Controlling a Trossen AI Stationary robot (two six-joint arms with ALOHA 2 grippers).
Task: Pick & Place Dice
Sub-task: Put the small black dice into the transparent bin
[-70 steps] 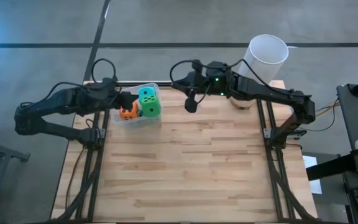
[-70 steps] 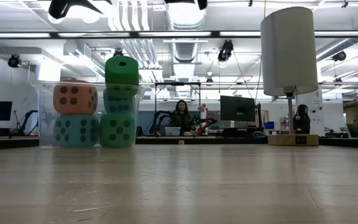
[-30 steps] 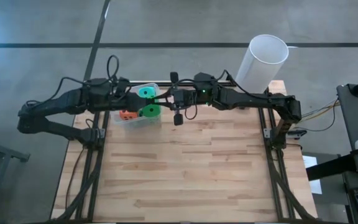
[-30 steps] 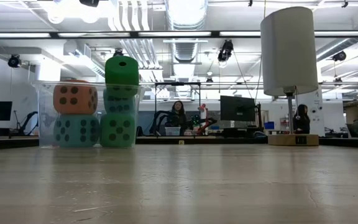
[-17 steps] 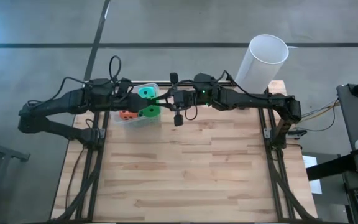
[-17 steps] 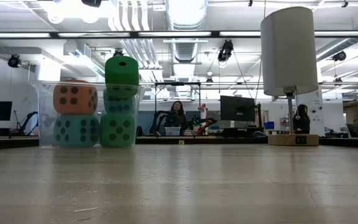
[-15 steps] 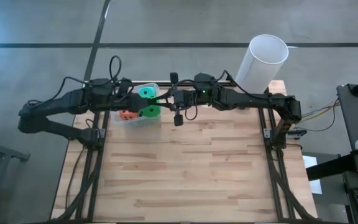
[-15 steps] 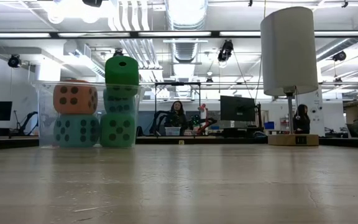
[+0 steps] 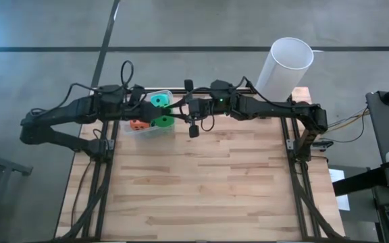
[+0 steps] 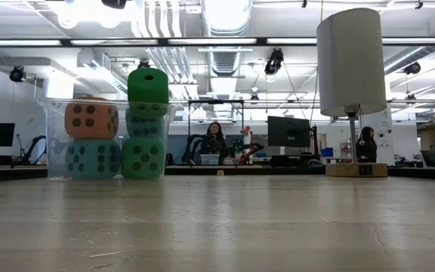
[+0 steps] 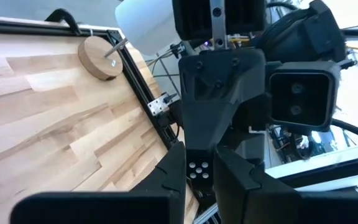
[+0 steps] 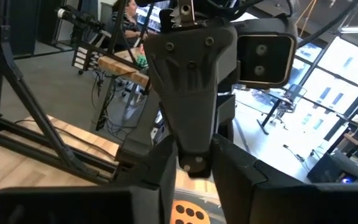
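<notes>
Several dice sit stacked in a clear tub point(image 10: 55, 136) at the table's far left. An orange die point(image 10: 91, 119) rests on a teal die point(image 10: 93, 157). Beside them a green die point(image 10: 148, 85) tops a teal die point(image 10: 143, 122) and a green die point(image 10: 143, 157). From above, teal point(image 9: 158, 100), green point(image 9: 163, 122) and orange point(image 9: 137, 124) show. My left gripper point(image 9: 150, 110) point(image 11: 201, 183) and right gripper point(image 9: 174, 108) point(image 12: 194, 183) hang above the tub, tip to tip, both slightly open. Whether they touch each other I cannot tell.
A tall white cylinder point(image 9: 286, 67) point(image 10: 351, 60) stands on a round wooden base point(image 10: 356, 170) at the table's far right corner. The near and middle wooden tabletop point(image 9: 208, 189) carries nothing. People sit in the room beyond the table.
Over two seconds ago the grippers stood apart, the left at the tub's left side and the right one further right. By one second ago both had come together above the tub. Since then nothing has visibly moved, and the dice stack stands as before.
</notes>
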